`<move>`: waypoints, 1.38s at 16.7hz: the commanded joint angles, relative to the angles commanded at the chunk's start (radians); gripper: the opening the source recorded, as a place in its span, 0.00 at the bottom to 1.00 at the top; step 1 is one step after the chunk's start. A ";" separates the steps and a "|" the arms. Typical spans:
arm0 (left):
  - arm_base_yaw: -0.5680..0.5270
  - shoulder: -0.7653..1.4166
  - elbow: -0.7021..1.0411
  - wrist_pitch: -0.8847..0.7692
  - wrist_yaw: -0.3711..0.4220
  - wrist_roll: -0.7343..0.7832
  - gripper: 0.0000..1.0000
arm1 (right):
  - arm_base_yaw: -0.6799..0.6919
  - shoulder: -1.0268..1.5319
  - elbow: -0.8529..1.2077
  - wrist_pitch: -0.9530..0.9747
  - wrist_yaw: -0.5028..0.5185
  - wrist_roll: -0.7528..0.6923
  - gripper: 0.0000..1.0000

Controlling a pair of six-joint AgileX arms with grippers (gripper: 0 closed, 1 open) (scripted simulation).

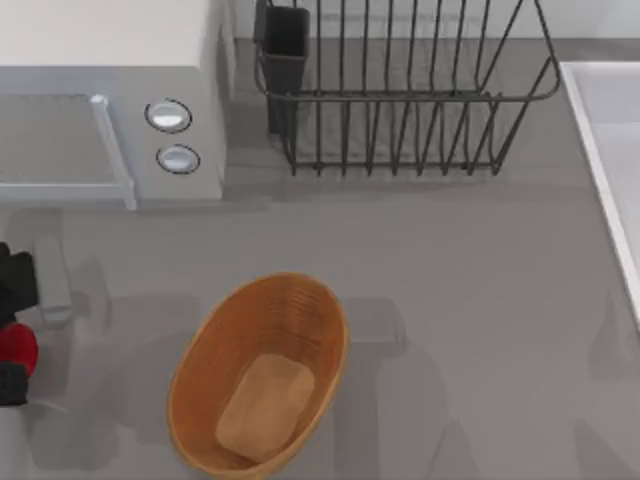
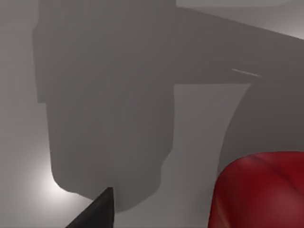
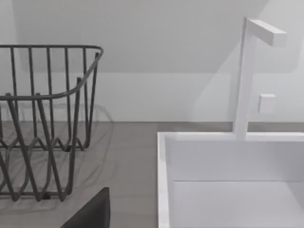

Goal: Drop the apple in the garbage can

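Left gripper (image 1: 14,345) at the table's (image 1: 480,300) 9 o'clock edge, black fingers above and below the apple (image 1: 17,346) in the top view; it's open around the apple, red showing between them. Left wrist view: apple (image 2: 259,190) close up beside one dark fingertip (image 2: 97,211), grey table (image 2: 199,133) underneath with heavy shadow.

Garbage can (image 1: 262,372) sits toward 6 o'clock, well apart from the apple, long axis tilted, tan base visible inside, nothing in it.

Black wire rack (image 1: 400,95) at 12 o'clock with a small black cup (image 1: 284,55) on its left end. Microwave (image 1: 110,100) at 10–11 o'clock. White sink (image 1: 610,160) at 2–3 o'clock.

Right wrist view: rack (image 3: 45,118), sink (image 3: 228,180) with white faucet (image 3: 247,76), one dark fingertip (image 3: 92,213). Right gripper's open/closed state: can't tell.
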 joint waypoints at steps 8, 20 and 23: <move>0.000 0.003 -0.003 0.004 0.000 0.000 0.70 | 0.000 0.000 0.000 0.000 0.000 0.000 1.00; 0.000 0.003 -0.003 0.004 0.000 0.000 0.00 | 0.000 0.000 0.000 0.000 0.000 0.000 1.00; 0.000 0.003 -0.003 0.004 0.000 0.000 0.00 | 0.000 0.000 0.000 0.000 0.000 0.000 1.00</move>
